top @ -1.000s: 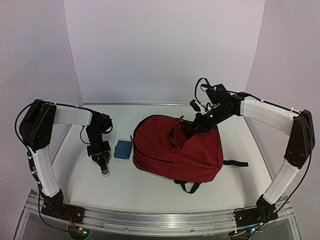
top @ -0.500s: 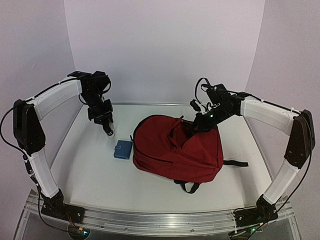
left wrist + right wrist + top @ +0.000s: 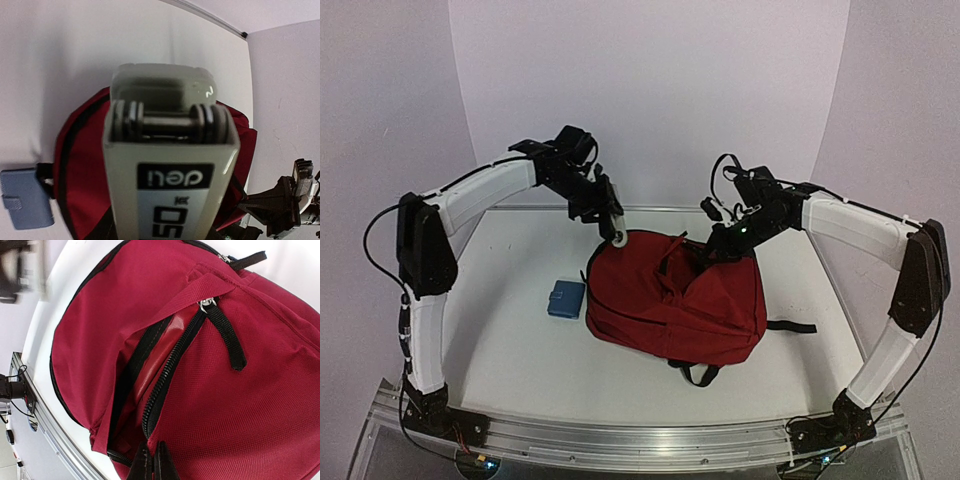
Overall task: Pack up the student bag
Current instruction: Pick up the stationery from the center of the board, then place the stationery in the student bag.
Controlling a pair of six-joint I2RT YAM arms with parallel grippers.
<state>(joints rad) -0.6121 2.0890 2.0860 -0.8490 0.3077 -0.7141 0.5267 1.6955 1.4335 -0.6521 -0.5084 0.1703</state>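
The left hand (image 3: 614, 227) has travelled a long way in the last second. It was low over the tabletop (image 3: 510, 345), beside the small blue pouch (image 3: 565, 298), then lifted toward the rear-left of the tabletop. It now hangs over the back left edge of the student bag (image 3: 670, 305). It grasps a pale grey item (image 3: 619, 237), which has made the whole trip with it. In the left wrist view that item (image 3: 170, 165) fills the middle of the frame, showing a black "deli" label. The red bag (image 3: 80, 165) lies below it and the blue pouch (image 3: 25, 197) sits off at the bag's side. The pouch has not shifted on the tabletop, and it lies just beside the bag's left edge. The bag lies flat near the middle of the tabletop, slightly toward the right, in the same spot as before. The right hand (image 3: 725, 240) has not moved either. It stays clenched on the fabric at the far right of the bag, where the cloth peaks up toward it. In the right wrist view its fingertips (image 3: 152, 462) are pinched together at the lip of the unzipped opening (image 3: 165, 375), with the black zipper pull (image 3: 227, 337) lying on the red cloth above.
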